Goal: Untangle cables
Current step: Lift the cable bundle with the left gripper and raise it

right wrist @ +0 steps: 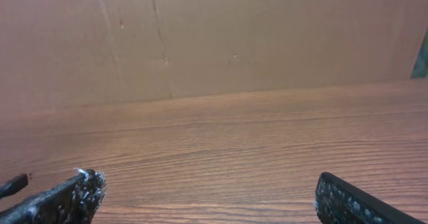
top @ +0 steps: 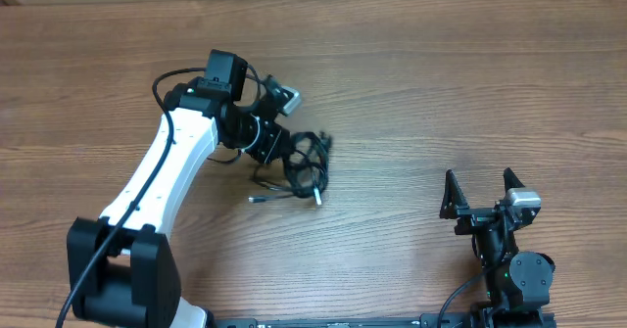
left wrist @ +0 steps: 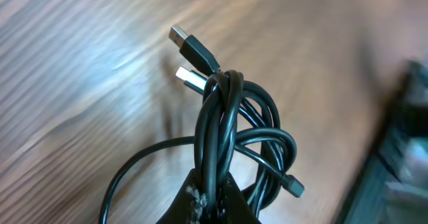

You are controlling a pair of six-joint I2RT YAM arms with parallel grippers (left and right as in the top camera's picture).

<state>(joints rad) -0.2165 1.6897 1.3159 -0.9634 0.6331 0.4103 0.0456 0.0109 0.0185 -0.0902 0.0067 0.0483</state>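
Overhead, the white left arm (top: 162, 166) reaches from the near left edge toward the middle of the wooden table (top: 441, 93). The left gripper (top: 282, 155) is at the left side of the cables (top: 309, 164), a small bunch of thin black loops lying left of the table's centre. Two plug ends trail out of the bunch toward the near edge: a small one (top: 253, 200) on the left and a silver-tipped one (top: 317, 199) on the right. Well apart from them, at the near right, the right gripper (top: 480, 199) hovers with its jaws spread wide and nothing between them.

Left wrist view: the left gripper (left wrist: 208, 200) is pinched tight on the cables (left wrist: 224, 127), its dark fingers (left wrist: 179, 210) closed around several strands at the bottom of the picture. The strands rise from the grip and fold over in a knot-like wrap. At upper left a black USB plug (left wrist: 190, 45) and, just beside it, a silvery plug (left wrist: 190, 79) stick out past the wrap. One thin loop (left wrist: 127, 174) sags to the left, and a small plug (left wrist: 295, 186) hangs at lower right. The wood grain (left wrist: 80, 83) beneath is blurred.

Right wrist view: the right gripper (right wrist: 207, 204) stands wide open, one finger (right wrist: 63, 197) at lower left and the other at lower right, with bare table (right wrist: 234, 137) between them. A plain brown wall (right wrist: 267, 37) rises behind. A small dark tip (right wrist: 13, 184) shows at the far left edge; I cannot tell what it is.
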